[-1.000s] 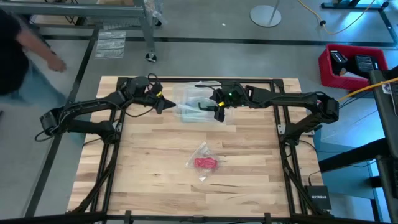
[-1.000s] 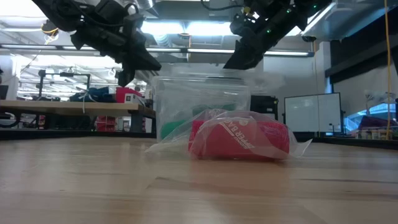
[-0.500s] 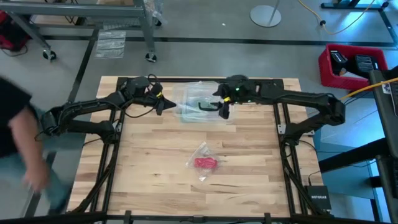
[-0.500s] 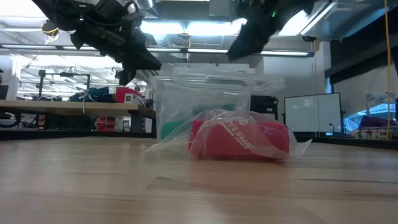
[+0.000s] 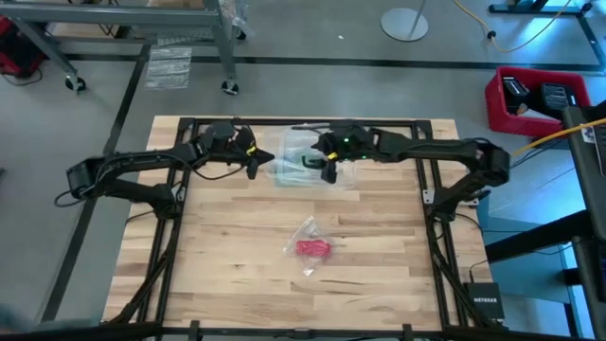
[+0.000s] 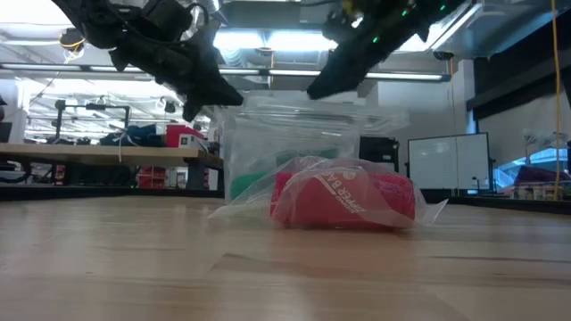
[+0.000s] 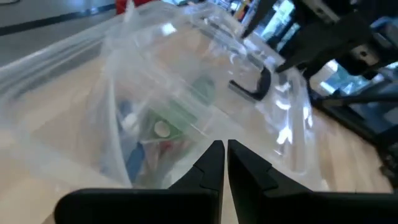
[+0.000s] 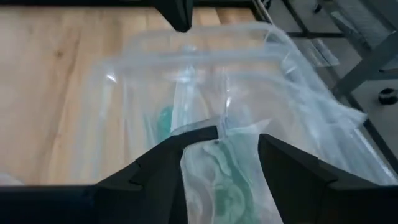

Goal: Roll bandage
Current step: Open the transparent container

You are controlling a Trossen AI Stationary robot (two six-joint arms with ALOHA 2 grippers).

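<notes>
Wooden table [image 5: 227,246] under workshop lights; left gripper [image 5: 254,164] closed empty, right gripper [image 5: 329,170] part open.

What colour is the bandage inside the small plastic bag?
Red; the bandage shows best in the low view.

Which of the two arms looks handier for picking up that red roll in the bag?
Neither clearly: the bandage lies mid-table while both grippers hover over the clear box. Right gripper perhaps: its jaws are open; left gripper is shut.
</notes>
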